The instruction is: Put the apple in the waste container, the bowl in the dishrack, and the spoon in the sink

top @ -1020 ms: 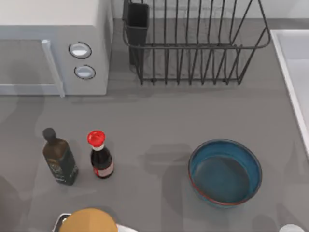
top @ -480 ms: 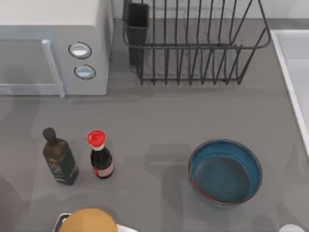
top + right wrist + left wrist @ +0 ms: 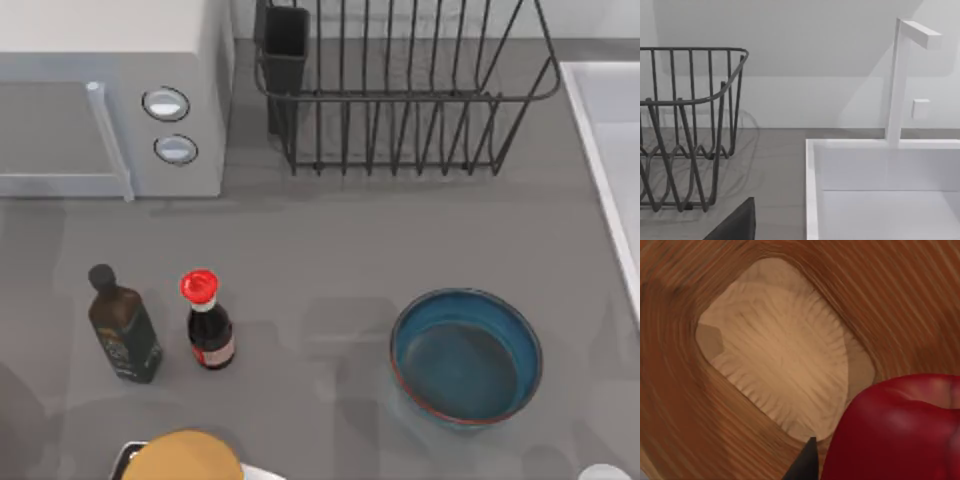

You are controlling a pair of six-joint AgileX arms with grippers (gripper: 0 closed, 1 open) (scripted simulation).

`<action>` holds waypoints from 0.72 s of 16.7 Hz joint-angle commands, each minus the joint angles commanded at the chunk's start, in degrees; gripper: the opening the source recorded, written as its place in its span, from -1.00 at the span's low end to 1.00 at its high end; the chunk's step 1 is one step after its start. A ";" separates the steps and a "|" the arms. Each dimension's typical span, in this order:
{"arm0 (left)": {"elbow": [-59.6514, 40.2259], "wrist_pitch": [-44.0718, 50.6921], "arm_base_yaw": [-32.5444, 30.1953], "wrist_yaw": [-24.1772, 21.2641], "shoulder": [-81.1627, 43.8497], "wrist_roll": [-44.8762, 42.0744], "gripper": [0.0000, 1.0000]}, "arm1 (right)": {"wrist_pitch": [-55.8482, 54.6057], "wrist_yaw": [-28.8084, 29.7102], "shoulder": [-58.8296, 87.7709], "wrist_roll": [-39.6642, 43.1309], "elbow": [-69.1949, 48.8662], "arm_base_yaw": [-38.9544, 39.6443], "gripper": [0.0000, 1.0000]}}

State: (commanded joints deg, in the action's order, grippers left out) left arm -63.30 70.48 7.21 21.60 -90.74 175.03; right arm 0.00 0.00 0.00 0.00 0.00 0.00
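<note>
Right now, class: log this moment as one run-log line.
apple: over wooden container, left wrist view | bowl: on table, empty | dishrack: empty | sink: right edge

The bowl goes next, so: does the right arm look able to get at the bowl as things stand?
Probably yes: the bowl stands empty on open counter at the right side, nothing around its rim; the bottles stand well left.

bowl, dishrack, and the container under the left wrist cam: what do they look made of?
Bowl: looks like glazed ceramic, going by the glossy teal surface and thin reddish-brown rim.
Dishrack: dark metal wire, judging by thin upright bars bent into a frame.
Container below the apple: probably wood or woven fibre, with brown streaked grain on the walls and a paler ribbed floor.
</note>
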 joint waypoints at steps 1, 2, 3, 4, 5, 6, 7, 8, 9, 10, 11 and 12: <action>1.66 -1.69 0.54 0.07 0.05 -0.49 -1.00 | 0.00 0.00 0.00 0.00 0.00 0.00 1.00; 2.74 -2.77 0.92 0.11 0.11 -0.84 -1.00 | 0.00 0.00 0.00 0.00 0.00 0.00 1.00; 3.20 -3.24 1.10 0.12 0.13 -1.00 -1.00 | 0.00 0.00 0.00 0.00 0.00 0.00 1.00; 3.22 -3.26 1.11 0.12 0.14 -1.01 -1.00 | 0.00 0.00 0.00 0.00 0.00 0.00 1.00; 3.22 -3.26 1.11 0.12 0.14 -1.01 -1.00 | 0.00 0.00 0.00 0.00 0.00 0.00 1.00; 3.22 -3.26 1.11 0.12 0.14 -1.01 -1.00 | 0.00 0.00 0.00 0.00 0.00 0.00 1.00; 3.22 -3.26 1.11 0.12 0.14 -1.01 -0.85 | 0.00 0.00 0.00 0.00 0.00 0.00 1.00; 3.22 -3.26 1.11 0.12 0.14 -1.01 -0.70 | 0.00 0.00 0.00 0.00 0.00 0.00 1.00; 3.22 -3.26 1.11 0.12 0.14 -1.01 -0.55 | 0.00 0.00 0.00 0.00 0.00 0.00 1.00; 3.22 -3.26 1.11 0.12 0.14 -1.01 -0.40 | 0.00 0.00 0.00 0.00 0.00 0.00 1.00; 3.22 -3.26 1.11 0.12 0.14 -1.01 -0.25 | 0.00 0.00 0.00 0.00 0.00 0.00 1.00; 3.22 -3.26 1.11 0.12 0.14 -1.01 -0.10 | 0.00 0.00 0.00 0.00 0.00 0.00 1.00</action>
State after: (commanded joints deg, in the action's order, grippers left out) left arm -60.08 67.21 8.32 21.72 -90.61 174.02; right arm 0.00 0.00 0.00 0.00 0.00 0.00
